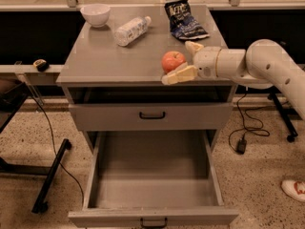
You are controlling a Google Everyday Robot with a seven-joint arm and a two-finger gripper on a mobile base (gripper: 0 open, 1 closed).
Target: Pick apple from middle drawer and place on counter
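Observation:
The red apple [173, 61] with a yellowish patch sits on the grey counter [109, 56] near its front right edge. My gripper [186, 61] reaches in from the right at counter height and is open. Its pale fingers [180, 75] stand on either side of the apple's right half, and the lower one lies close by the fruit. The middle drawer [152, 175] is pulled out below, a wide grey tray with a bare floor and a black handle on its front edge.
A white bowl [95, 14], a lying plastic bottle [131, 30] and a dark chip bag [183, 20] are at the back of the counter. A closed drawer face [152, 116] with a black handle sits above the open tray. Cables [240, 132] trail on the speckled floor.

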